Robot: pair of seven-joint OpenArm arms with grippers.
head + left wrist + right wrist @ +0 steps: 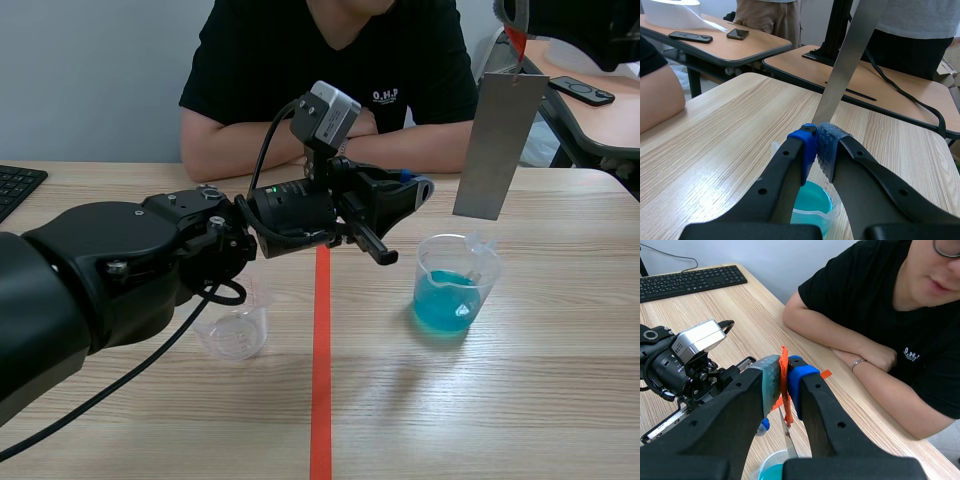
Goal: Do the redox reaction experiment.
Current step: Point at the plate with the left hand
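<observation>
Light wood-grain table (540,400) serves as the work surface. On it, to the right arm's side of the orange-red tape line, stands the beaker (455,285), about half filled with blue solution. We see the metal strip (500,145) hanging upright over the beaker. Its lower edge is above the rim and apart from the liquid. The right gripper (783,377) is high above the table and has its pads pressed onto the orange-red tab (784,365) at the strip's top end, so the strip hangs from that pinch.

The left gripper (817,150) hovers just beside the strip and above the beaker. Its pads are pressed together with nothing between them.

We judge the task to be partly complete: the strip is lifted and aligned, but not yet immersed. Lowering it into the solution and observing the reaction remain.

Farther out, a small clear cup (235,325) stands empty under the left arm. A person (330,60) sits across the table with arms folded, and a keyboard (15,185) lies at the table's edge.
</observation>
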